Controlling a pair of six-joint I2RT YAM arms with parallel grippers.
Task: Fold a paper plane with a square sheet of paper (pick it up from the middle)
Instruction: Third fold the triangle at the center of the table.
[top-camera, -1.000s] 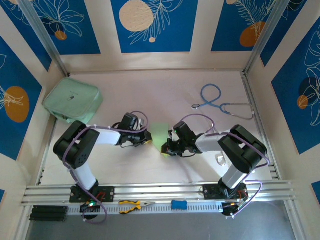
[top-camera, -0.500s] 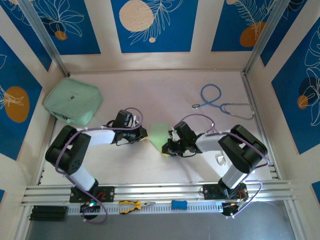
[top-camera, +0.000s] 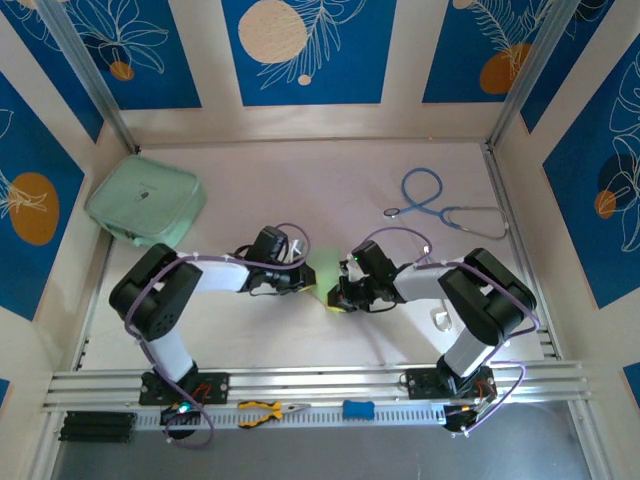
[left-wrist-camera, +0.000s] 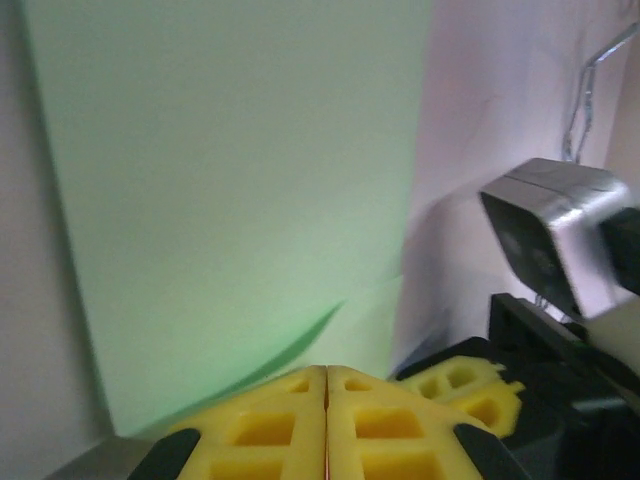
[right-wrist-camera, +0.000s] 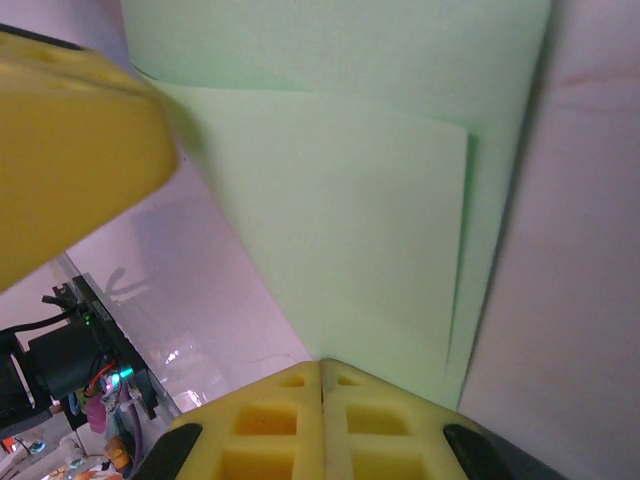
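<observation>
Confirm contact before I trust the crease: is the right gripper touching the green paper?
Touching. In the right wrist view the right gripper, shut, presses straight onto the square sheet of paper, no gap.

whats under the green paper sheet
Pale table shows around the square sheet of paper, which lies on it. A folded flap covers part; anything beneath the sheet is hidden.

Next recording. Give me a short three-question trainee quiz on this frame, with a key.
1. What sits in the table's far left corner? A) mint-green pouch B) stethoscope C) square sheet of paper
2. True or false: the stethoscope lies on the table's left half.
3. Fill in: the left gripper and right gripper both have jaws ___.
Key: 1 A. 2 false; the stethoscope lies far right. 3 shut, both at the square sheet of paper.
</observation>
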